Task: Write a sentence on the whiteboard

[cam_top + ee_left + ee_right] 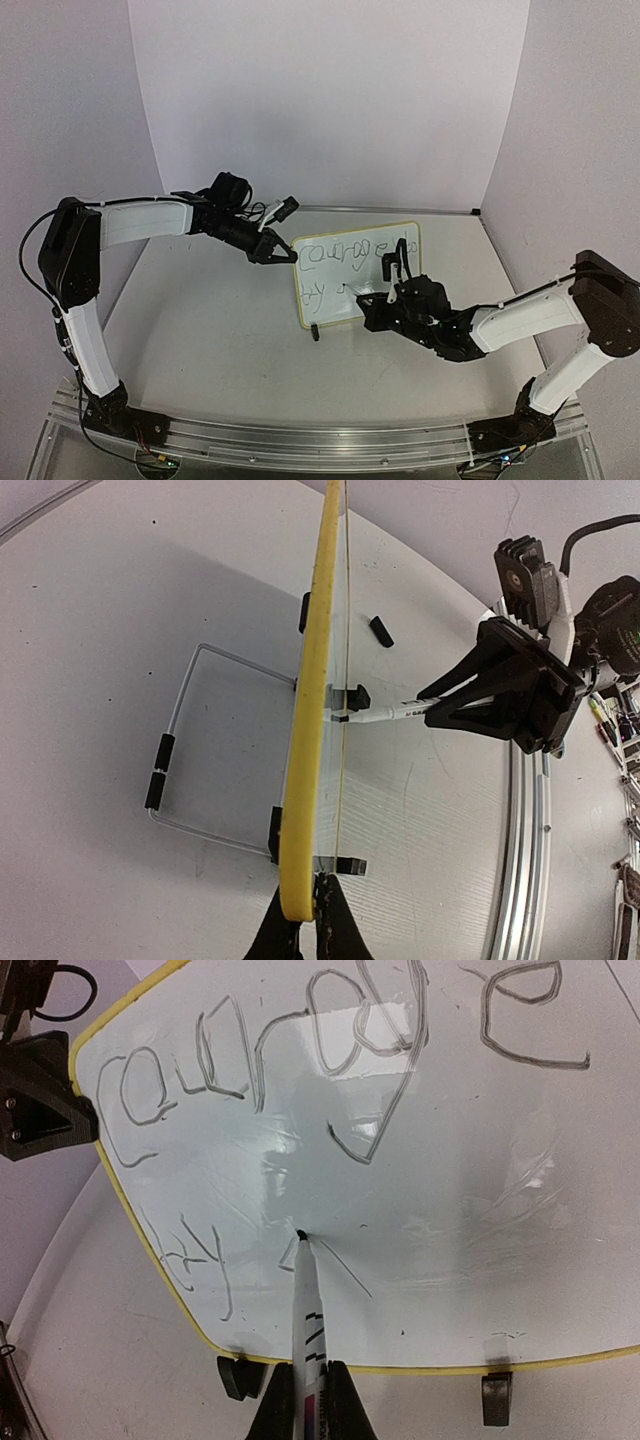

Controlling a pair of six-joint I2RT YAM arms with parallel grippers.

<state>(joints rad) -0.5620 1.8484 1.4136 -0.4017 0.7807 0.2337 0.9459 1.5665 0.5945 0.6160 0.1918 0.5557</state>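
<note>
White tabletop (200,330): left pincer (305,925) clamps whiteboard (450,1160) edge; right pincer (310,1405) grips marker (303,1290) touching it.

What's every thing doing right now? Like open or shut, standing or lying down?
whiteboard: standing upright, partly written on.
sentence: top line written, second line only a few letters.
marker: uncapped, tip touching the whiteboard.
left end effector: shut on the whiteboard's edge.
right end effector: shut on the marker.
wire stand: folded out behind the whiteboard.

left arm (145,222) extended inward, left fingers (283,932) clamped | right arm (520,318) extended inward, right fingers (272,1410) clamped
</note>
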